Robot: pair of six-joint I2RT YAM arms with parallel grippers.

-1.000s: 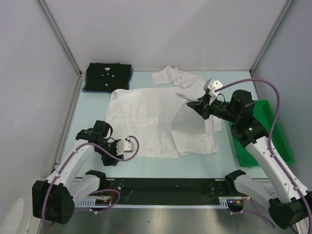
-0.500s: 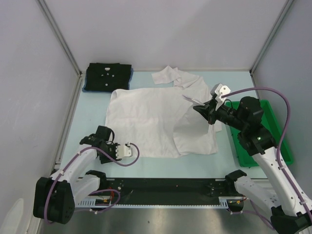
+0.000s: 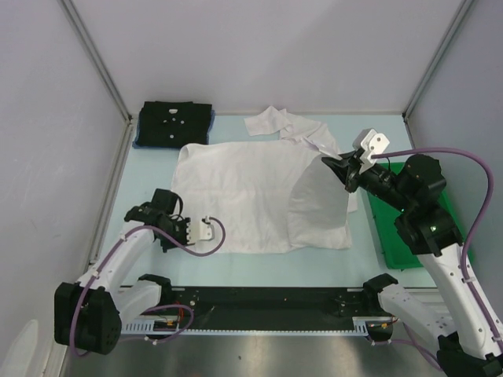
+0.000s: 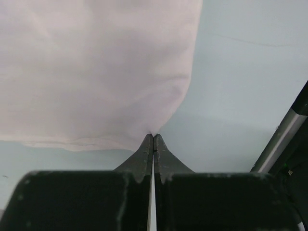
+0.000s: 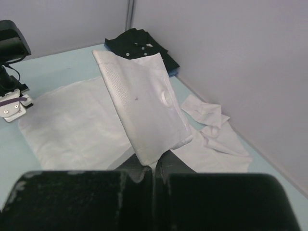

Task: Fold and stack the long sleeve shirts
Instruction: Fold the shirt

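The right gripper (image 5: 155, 166) holds one side of the white shirt (image 3: 244, 196) up off the counter (image 3: 149, 188), jaws pinched on it. The left gripper (image 4: 153, 138) pinches its near corner with closed jaws.

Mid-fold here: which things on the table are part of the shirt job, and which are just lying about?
Part of the job:
- white shirt, pinched by the left pincer and lifted at one side by the right pincer
- folded black shirt, far left corner
- blue shirt under it, only its edge showing

Just lying about:
- green tray, right side, partly under the right arm
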